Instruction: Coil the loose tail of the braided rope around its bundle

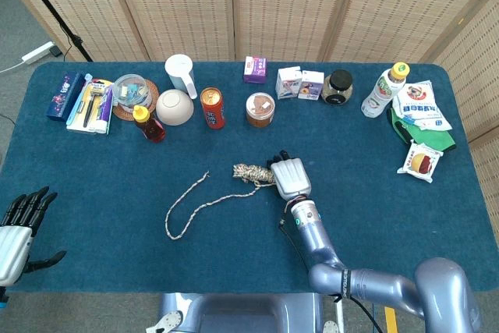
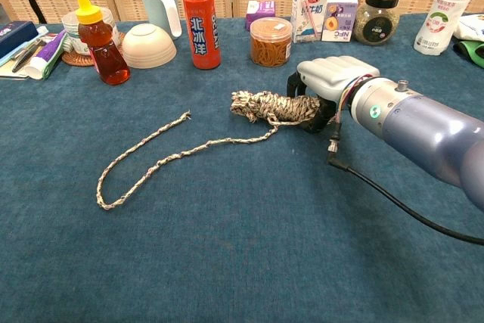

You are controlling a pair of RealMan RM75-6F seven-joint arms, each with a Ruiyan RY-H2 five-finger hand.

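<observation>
Braided rope bundle [image 1: 253,172] lies near mid-table, short and thick, long axis running 9 to 3 o'clock. Its loose tail [image 1: 191,210] leaves the bundle's near side, trails toward 8 o'clock, loops back and ends in a frayed tip toward 1 o'clock of the loop, flat on the blue table [image 1: 93,177].

My right hand [image 1: 289,178] sits at the bundle's 3 o'clock end, palm down, fingers curled around that end; in the chest view the dark fingers [image 2: 296,81] wrap the rope and the bundle's right end disappears under the hand. I read that as a grip on the bundle.

My left hand [image 1: 17,228] is well apart at the table's near left edge, around 8 o'clock from the bundle, fingers spread, thumb out, holding nothing.

Along the far side, at 12 o'clock from the bundle: red can [image 1: 212,108], lidded jar [image 1: 260,110], white bowl [image 1: 175,107].
</observation>
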